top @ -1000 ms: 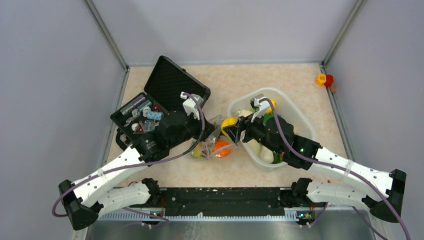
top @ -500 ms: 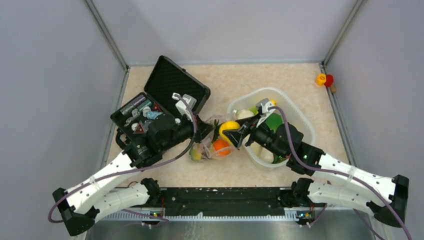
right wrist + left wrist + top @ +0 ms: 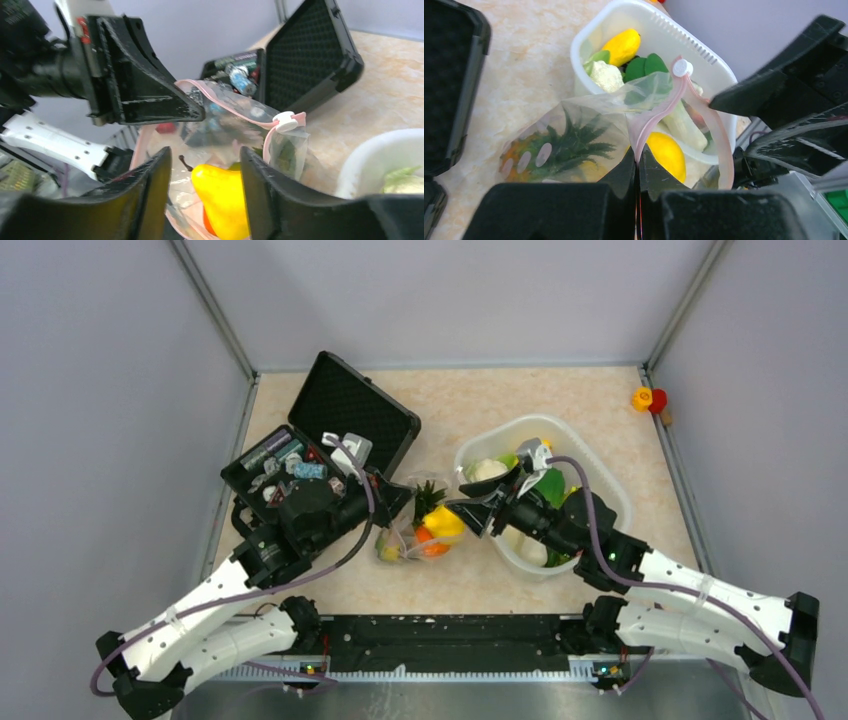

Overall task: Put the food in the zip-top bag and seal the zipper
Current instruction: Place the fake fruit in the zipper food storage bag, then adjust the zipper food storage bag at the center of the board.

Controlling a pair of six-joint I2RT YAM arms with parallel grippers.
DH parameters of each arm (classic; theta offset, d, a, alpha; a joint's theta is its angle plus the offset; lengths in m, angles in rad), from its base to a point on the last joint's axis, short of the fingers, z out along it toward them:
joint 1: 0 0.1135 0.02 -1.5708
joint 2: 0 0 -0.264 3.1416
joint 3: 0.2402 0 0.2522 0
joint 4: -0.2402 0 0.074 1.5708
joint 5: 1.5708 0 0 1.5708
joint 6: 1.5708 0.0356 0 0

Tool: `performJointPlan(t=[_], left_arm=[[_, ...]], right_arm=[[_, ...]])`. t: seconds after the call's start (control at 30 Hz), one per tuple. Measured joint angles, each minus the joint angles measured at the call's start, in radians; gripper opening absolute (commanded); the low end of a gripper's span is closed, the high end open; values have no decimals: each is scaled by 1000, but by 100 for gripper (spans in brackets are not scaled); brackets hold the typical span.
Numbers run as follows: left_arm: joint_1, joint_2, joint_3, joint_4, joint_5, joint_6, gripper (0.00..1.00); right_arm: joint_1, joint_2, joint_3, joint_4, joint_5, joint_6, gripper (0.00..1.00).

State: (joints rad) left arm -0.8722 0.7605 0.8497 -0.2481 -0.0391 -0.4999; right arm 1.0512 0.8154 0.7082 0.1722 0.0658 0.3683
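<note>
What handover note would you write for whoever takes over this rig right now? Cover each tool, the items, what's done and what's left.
Left tool: shut on the zipper, holding the zip-top bag open.
Right tool: open at the bag's mouth, with nothing between its fingers.
Done: pineapple, orange and yellow mango bagged.
Left: cauliflower, greens and more in the tub; then seal.

The bag (image 3: 405,540) lies on the table (image 3: 500,395) just left of the tub (image 3: 545,419), its mouth toward the tub, with a pineapple (image 3: 428,498) and a mango (image 3: 446,524) inside. Further left of the tub, beyond the bag, sits an open case (image 3: 345,410). A cauliflower (image 3: 487,469) lies in the tub's far left corner, and two small toys (image 3: 649,399) sit behind the tub to its right.
</note>
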Motion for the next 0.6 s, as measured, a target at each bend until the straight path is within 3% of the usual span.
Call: performJointPlan(t=[0.13, 0.27, 0.43, 0.6], left_arm=[[0, -63, -35, 2, -78, -8, 0], [0, -139, -81, 8, -175, -36, 0], [0, -281, -170, 22, -324, -66, 0], [0, -299, -168, -16, -460, -116, 0]], right_arm=[[0, -50, -21, 31, -41, 16, 34], [0, -56, -5, 8, -65, 8, 39], [0, -93, -7, -46, -4, 2, 53], [0, -80, 22, -190, 209, 15, 54]])
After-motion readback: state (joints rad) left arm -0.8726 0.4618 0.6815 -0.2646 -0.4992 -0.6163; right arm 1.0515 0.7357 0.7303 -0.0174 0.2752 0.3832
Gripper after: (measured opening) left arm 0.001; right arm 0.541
